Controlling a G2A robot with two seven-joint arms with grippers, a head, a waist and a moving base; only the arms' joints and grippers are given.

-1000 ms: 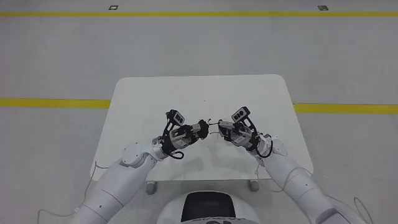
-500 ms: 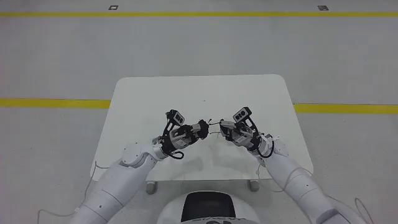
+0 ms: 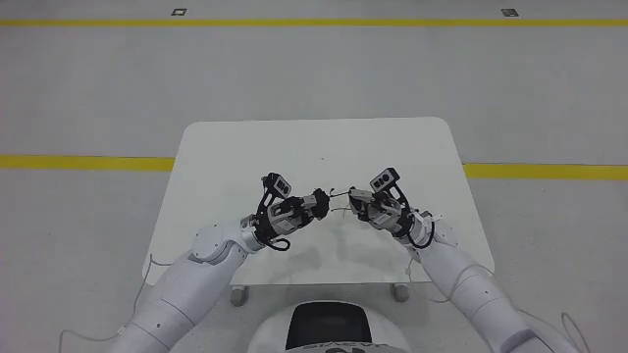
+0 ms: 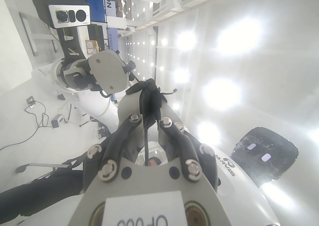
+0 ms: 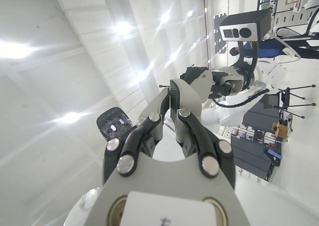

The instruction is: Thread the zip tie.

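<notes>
Above the white table (image 3: 314,147) my two grippers face each other, tips close together. A thin black zip tie (image 3: 337,194) spans the small gap between them. My left gripper (image 3: 320,200) is shut on the zip tie. In the left wrist view the strap (image 4: 146,134) runs down between the fingers of the left gripper (image 4: 148,88), and a thin end (image 4: 174,91) sticks out past the tips. My right gripper (image 3: 353,203) is shut on the tie's other part. In the right wrist view a short black tip (image 5: 163,86) pokes out from the pinched pads of the right gripper (image 5: 169,91).
Both grippers hang over the near middle of the table. Bare tabletop lies on the far side and to both sides. Yellow floor lines (image 3: 78,162) run past the table.
My right gripper has edged slightly to the right, away from the left one. The left gripper has kept still.
</notes>
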